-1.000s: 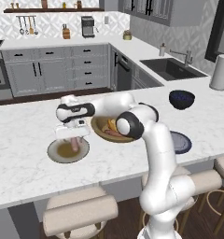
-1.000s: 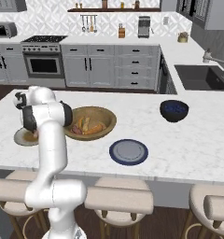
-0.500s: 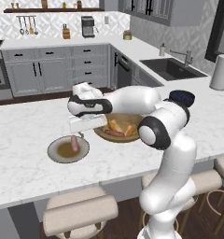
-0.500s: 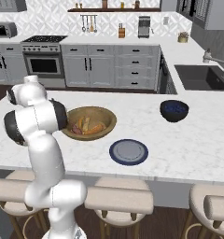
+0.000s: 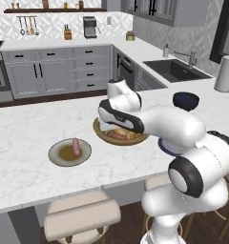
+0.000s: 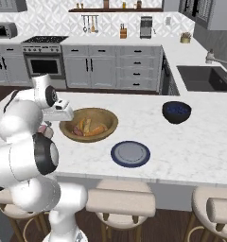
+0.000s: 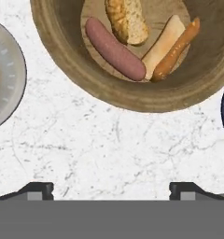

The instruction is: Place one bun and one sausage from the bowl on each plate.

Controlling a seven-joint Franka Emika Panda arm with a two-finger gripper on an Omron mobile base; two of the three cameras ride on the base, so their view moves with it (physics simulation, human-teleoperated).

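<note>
Matt wooden bowl (image 7: 132, 88) on smooth, white veined marble counter (image 7: 109, 149)

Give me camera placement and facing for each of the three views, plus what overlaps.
Left base view: behind the arm on its left, looking forward and down over the counter at the wooden bowl and the beige plate with a sausage on it; the white arm rises from lower right.
Right base view: behind on the right, same counter, wooden bowl and blue-grey plate; the arm rises from lower left.
Hand view: on the hand, looking down at the bowl; open gripper tips at the bottom.
Shared: all three see the wooden bowl.
</note>
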